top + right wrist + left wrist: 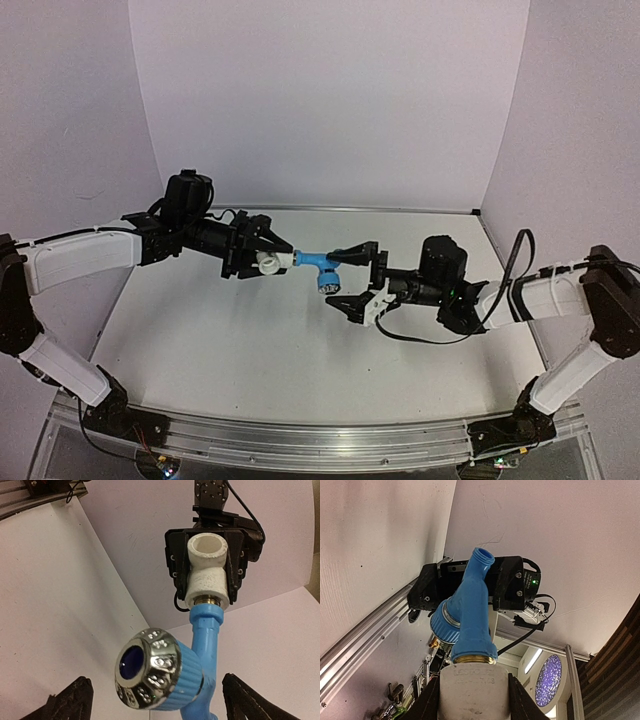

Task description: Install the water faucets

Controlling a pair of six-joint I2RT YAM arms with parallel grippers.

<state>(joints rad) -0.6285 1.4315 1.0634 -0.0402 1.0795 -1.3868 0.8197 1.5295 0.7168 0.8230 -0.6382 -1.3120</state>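
So, starting on the left: the left gripper [258,262] was clamped on a white fitting [268,264], one finger on each side of it, holding it up in the air over the table [200,340]. The fitting's open round mouth faced the right wrist camera.

Moving right from there, the light-blue faucet [315,265] stuck straight out of that fitting toward the other arm, with a brass ring [474,658] right at the spot where the two meet. So the faucet was not in the left jaws itself, only joined to the piece they gripped. It hung mid-air, roughly level, between the two arms and well off the table. Its chrome-capped knob [150,667] branched off the side of the blue body.

Further right, the right gripper [346,278] had its jaws spread wide apart, and the faucet's free end sat in the gap between them. In the right wrist view both finger tips were off to either side of the blue body, with bare space between, not touching it.

Count-wise: one blue faucet, one white fitting, one knob, two grippers.
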